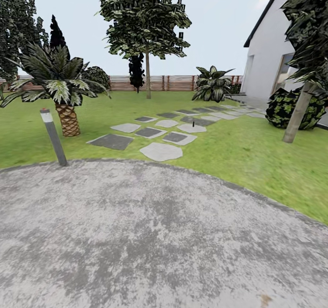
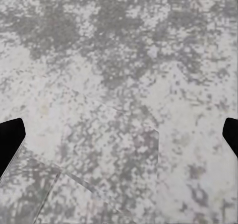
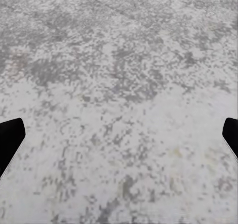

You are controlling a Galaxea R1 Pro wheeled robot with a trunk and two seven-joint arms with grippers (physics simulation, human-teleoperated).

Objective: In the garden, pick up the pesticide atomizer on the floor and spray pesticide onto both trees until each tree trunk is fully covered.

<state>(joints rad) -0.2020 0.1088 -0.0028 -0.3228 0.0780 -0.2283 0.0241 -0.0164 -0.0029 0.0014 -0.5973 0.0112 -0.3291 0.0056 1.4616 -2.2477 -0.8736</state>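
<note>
1. The pesticide atomizer (image 1: 193, 124) is hard to make out: a tiny dark upright shape far off on the stepping-stone path (image 1: 160, 135), its nozzle and mark too small to tell.
2. One tree (image 1: 146, 48) stands mid-lawn before the fence, with a thin pale trunk and blocky green leaves. The other tree (image 1: 298, 112) leans at the right, its mottled grey-brown trunk bare and its crown cut off by the picture's edge.
3. A white house (image 1: 266, 53) is partly hidden behind that tree; a round dark shrub (image 1: 284, 107) sits behind its trunk.
4. The garden lawn (image 1: 255, 157) is smooth green, ringed by a brown slatted wooden fence (image 1: 173, 83).
5. A short palm (image 1: 64, 87) with a scaly trunk stands at the left, and near it a grey tilted bollard light (image 1: 53, 137).
6. The nearest ground is a rounded pad of speckled grey paving (image 1: 150, 235).
7. The left gripper (image 2: 119, 134) points down at the paving; its black fingers (image 2: 10, 139) show at opposite edges, spread wide, holding nothing.
8. The right gripper (image 3: 119, 134) hangs likewise, wide apart and bare.
</note>
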